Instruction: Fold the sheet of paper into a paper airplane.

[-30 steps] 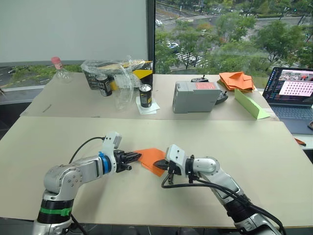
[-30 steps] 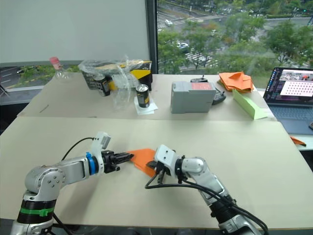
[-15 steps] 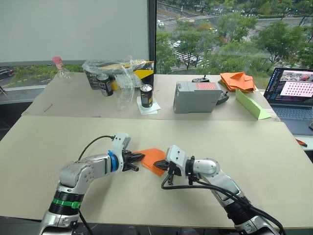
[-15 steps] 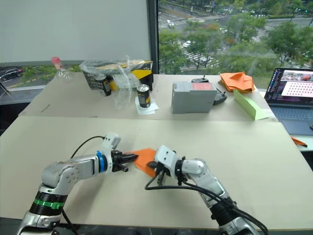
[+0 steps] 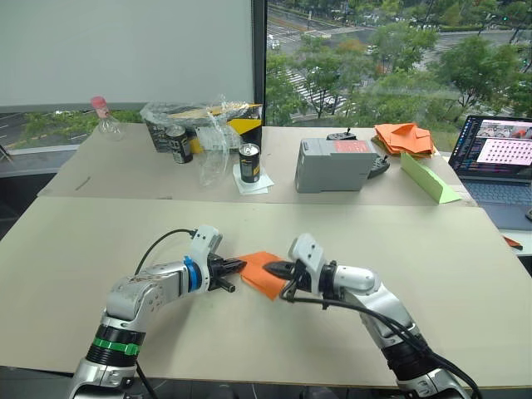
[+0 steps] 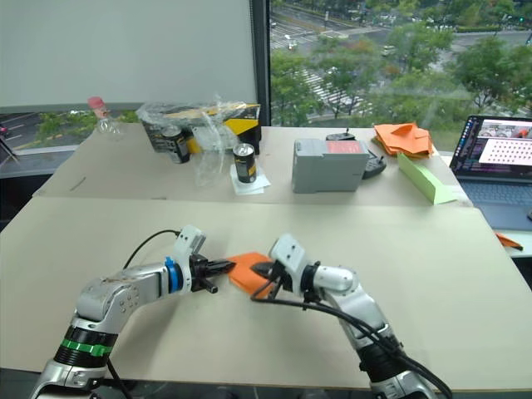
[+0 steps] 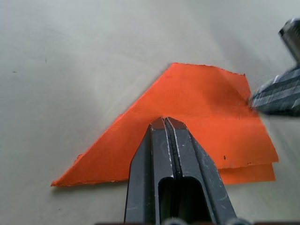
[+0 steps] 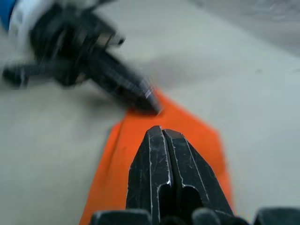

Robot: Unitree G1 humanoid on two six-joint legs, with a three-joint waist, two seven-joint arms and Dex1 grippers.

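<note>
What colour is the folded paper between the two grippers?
Bright orange, plain; the sheet of paper shows best in the left wrist view.

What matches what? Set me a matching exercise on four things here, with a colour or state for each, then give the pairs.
1. sheet of paper
2. box
3. paper wedge
4. laptop

a. light green
b. open, screen lit
c. orange, folded
d. grey

Pairs: 1-c, 2-d, 3-a, 4-b.
</note>
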